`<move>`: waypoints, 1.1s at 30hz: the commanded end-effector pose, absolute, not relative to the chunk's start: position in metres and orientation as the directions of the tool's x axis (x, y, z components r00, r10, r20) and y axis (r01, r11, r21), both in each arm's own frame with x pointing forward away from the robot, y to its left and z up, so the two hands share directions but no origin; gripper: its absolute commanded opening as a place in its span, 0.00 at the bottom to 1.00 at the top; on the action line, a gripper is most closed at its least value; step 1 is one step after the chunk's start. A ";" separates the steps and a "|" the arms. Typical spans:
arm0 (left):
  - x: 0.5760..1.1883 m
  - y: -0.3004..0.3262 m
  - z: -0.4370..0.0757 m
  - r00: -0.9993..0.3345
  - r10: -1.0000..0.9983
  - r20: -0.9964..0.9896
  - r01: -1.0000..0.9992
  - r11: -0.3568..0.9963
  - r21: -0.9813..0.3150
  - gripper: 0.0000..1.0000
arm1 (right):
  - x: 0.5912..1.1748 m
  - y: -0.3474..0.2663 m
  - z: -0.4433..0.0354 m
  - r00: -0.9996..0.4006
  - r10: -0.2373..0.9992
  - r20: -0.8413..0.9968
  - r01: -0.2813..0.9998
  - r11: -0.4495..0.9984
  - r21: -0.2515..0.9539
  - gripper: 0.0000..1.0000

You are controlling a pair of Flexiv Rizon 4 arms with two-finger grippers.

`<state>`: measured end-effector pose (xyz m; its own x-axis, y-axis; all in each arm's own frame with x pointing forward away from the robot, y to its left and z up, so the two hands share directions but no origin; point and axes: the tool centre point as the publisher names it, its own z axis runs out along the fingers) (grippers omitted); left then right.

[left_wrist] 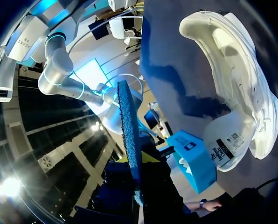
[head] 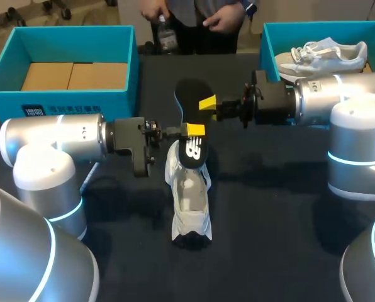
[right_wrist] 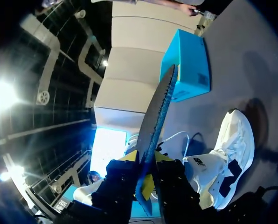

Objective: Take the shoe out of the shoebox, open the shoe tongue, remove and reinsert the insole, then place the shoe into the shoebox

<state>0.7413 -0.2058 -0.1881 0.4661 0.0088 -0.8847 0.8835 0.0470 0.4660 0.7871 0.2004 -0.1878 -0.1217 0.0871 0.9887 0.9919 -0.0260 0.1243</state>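
A white shoe lies on the dark table's middle, toe toward the far edge and its opening upward; it also shows in both wrist views. Above its toe the black insole is held off the table, blue-edged and edge-on between the fingers in the wrist views. My left gripper is shut on the insole's lower end. My right gripper has a finger against each face of the insole further up. An open blue shoebox stands at the back left.
The back-left box holds brown cardboard inserts. A second blue box at the back right contains white shoes. Both arms' bulky links flank the shoe on either side.
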 end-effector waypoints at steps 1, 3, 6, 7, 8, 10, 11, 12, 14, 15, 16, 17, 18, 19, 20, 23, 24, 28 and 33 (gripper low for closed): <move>0.741 -0.209 -0.191 0.469 0.010 -0.883 0.882 0.043 0.469 0.00 | 0.786 0.202 -0.186 -0.109 0.091 0.990 0.993 -0.026 0.112 0.07; 0.741 -0.209 -0.192 0.472 0.013 -0.882 0.881 0.034 0.472 0.00 | 0.785 0.202 -0.187 -0.104 0.081 0.991 0.994 -0.023 0.106 0.07; 0.742 -0.211 -0.194 0.469 0.013 -0.883 0.883 0.032 0.469 0.00 | 0.784 0.202 -0.187 -0.104 0.074 0.992 0.994 -0.022 0.106 0.00; 0.743 -0.211 -0.195 0.468 0.014 -0.884 0.883 0.031 0.468 0.00 | 0.784 0.201 -0.186 -0.106 0.072 0.992 0.994 -0.023 0.107 0.00; 0.743 -0.211 -0.195 0.463 0.015 -0.886 0.885 0.033 0.464 0.00 | 0.783 0.201 -0.186 -0.108 0.071 0.992 0.994 -0.022 0.110 0.00; 0.743 -0.210 -0.196 0.443 0.005 -0.896 0.896 0.035 0.443 0.00 | 0.782 0.201 -0.185 -0.115 0.066 0.991 0.993 -0.019 0.117 0.00; 0.742 -0.210 -0.196 0.437 0.002 -0.900 0.899 0.034 0.437 0.00 | 0.782 0.200 -0.185 -0.115 0.066 0.991 0.993 -0.019 0.117 0.00; 0.741 -0.209 -0.195 0.432 0.003 -0.902 0.901 0.031 0.432 0.00 | 0.782 0.200 -0.186 -0.115 0.066 0.991 0.993 -0.018 0.116 0.00; 0.739 -0.206 -0.193 0.405 0.001 -0.914 0.914 0.016 0.405 0.68 | 0.782 0.199 -0.187 -0.113 0.066 0.991 0.993 -0.017 0.115 0.00; 0.738 -0.204 -0.193 0.403 0.002 -0.915 0.915 0.015 0.403 0.98 | 0.782 0.199 -0.188 -0.114 0.065 0.991 0.993 -0.017 0.115 0.00; 0.735 -0.200 -0.191 0.391 0.007 -0.920 0.920 0.016 0.391 1.00 | 0.781 0.198 -0.188 -0.119 0.064 0.991 0.993 -0.018 0.120 0.00; 0.735 -0.199 -0.191 0.389 0.007 -0.921 0.921 0.016 0.389 1.00 | 0.781 0.198 -0.188 -0.120 0.064 0.991 0.992 -0.018 0.121 0.00; 0.732 -0.193 -0.189 0.375 0.010 -0.927 0.927 0.017 0.376 1.00 | 0.781 0.197 -0.188 -0.127 0.062 0.990 0.992 -0.018 0.128 0.00; 0.731 -0.189 -0.188 0.361 0.009 -0.932 0.932 0.013 0.361 1.00 | 0.780 0.196 -0.189 -0.132 0.063 0.989 0.991 -0.018 0.133 0.00; 0.730 -0.183 -0.187 0.352 0.015 -0.936 0.936 0.014 0.352 1.00 | 0.780 0.195 -0.189 -0.140 0.063 0.988 0.990 -0.018 0.141 0.00; 0.724 -0.166 -0.176 0.326 0.032 -0.945 0.945 0.014 0.327 1.00 | 0.780 0.193 -0.190 -0.139 0.070 0.988 0.990 -0.020 0.141 0.00; 0.724 -0.162 -0.174 0.315 0.034 -0.949 0.949 0.016 0.316 1.00 | 0.780 0.192 -0.191 -0.138 0.071 0.988 0.990 -0.019 0.140 0.00; 0.728 -0.140 -0.159 0.229 0.050 -0.972 0.973 -0.020 0.229 1.00 | 0.779 0.188 -0.194 -0.128 0.087 0.988 0.991 -0.020 0.130 0.00; 0.739 -0.123 -0.140 0.176 0.145 -0.974 0.984 -0.057 0.170 1.00 | 0.779 0.186 -0.198 -0.118 0.098 0.988 0.993 -0.012 0.120 0.00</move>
